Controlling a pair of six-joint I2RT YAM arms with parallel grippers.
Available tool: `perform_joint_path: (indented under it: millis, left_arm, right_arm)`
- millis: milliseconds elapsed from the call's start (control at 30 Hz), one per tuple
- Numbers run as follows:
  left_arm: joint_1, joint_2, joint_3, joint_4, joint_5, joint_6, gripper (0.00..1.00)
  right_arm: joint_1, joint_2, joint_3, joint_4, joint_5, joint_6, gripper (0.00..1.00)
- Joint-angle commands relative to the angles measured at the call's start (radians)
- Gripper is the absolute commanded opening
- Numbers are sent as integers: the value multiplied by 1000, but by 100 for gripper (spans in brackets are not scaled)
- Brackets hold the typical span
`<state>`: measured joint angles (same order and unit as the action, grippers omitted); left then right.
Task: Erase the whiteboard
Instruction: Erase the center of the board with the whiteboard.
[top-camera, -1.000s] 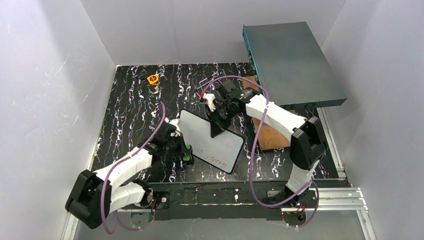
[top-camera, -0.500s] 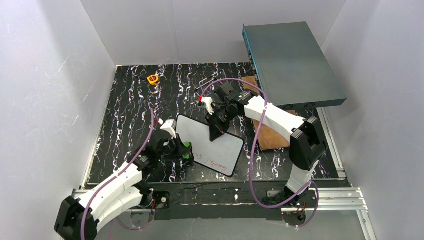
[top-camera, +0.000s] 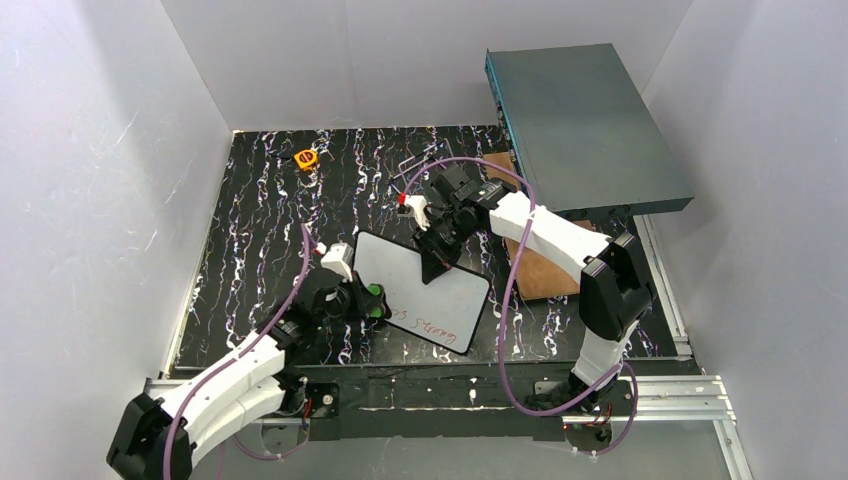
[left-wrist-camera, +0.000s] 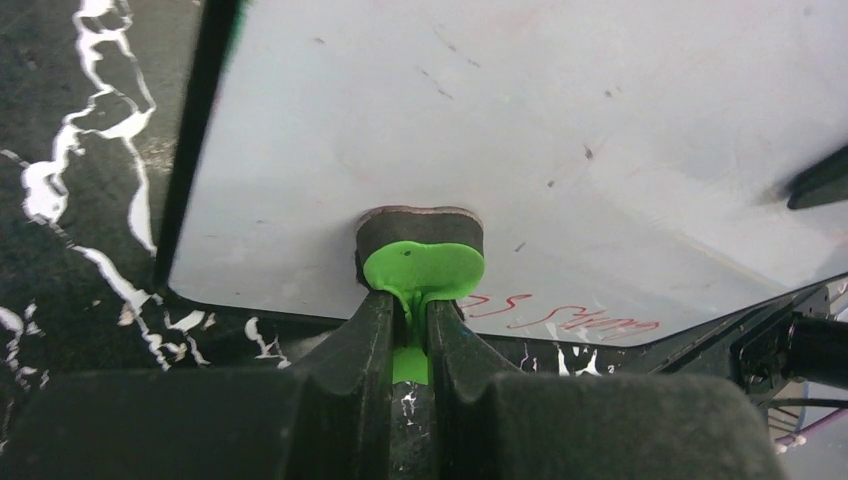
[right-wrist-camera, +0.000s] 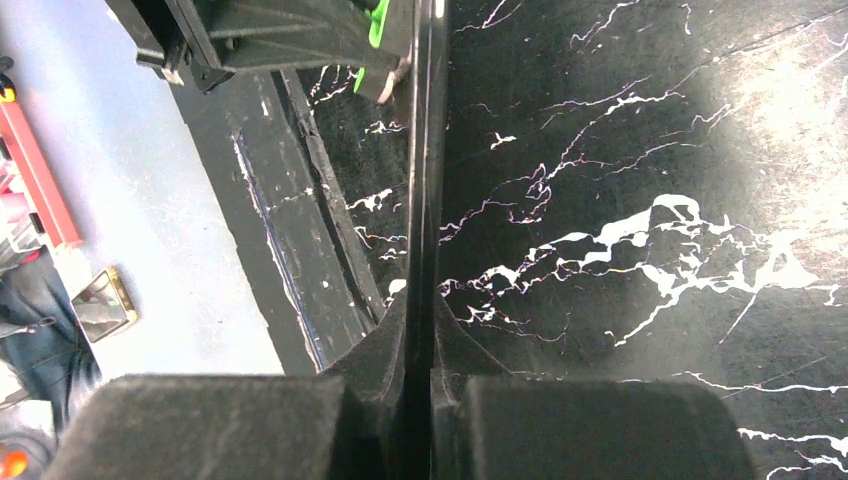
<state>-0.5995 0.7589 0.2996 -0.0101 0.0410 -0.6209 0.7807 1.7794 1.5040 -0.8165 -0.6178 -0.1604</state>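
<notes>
The whiteboard (top-camera: 425, 285) stands tilted on the black marbled table, with red handwriting (left-wrist-camera: 570, 318) along its lower edge. My right gripper (top-camera: 436, 258) is shut on the board's top edge, whose thin black frame (right-wrist-camera: 428, 150) runs between its fingers (right-wrist-camera: 420, 310). My left gripper (top-camera: 366, 302) is at the board's lower left, shut on a green eraser (left-wrist-camera: 420, 258). The eraser's dark felt pad presses against the white surface (left-wrist-camera: 560, 130), just left of the writing. The rest of the surface is blank apart from faint specks.
A large grey-teal metal box (top-camera: 585, 125) fills the back right, with a brown wooden board (top-camera: 545, 268) below it beside the right arm. A small orange object (top-camera: 306, 158) lies at the back left. White walls enclose the table; an aluminium rail (top-camera: 680, 395) runs along the front.
The left arm has drawn its elbow back toward the near edge, and the eraser has shifted slightly on the board's lower left. The board has turned a little. The right gripper holds its place.
</notes>
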Motion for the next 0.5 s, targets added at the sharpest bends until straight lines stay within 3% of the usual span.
perform_joint_path:
  millis: [0, 267, 367, 467]
  left_arm:
    - [-66, 71, -20, 117, -14, 49, 0]
    - [-113, 32, -18, 102, -179, 128, 0]
    - [-91, -49, -31, 61, -286, 122, 0]
    - [-31, -127, -76, 69, -302, 83, 0]
  right_arm:
    - [29, -13, 25, -12, -137, -39, 1]
    - [29, -15, 23, -12, -148, -44, 1]
    - [31, -14, 25, -16, -153, -47, 1]
    - [31, -12, 28, -15, -156, -48, 1]
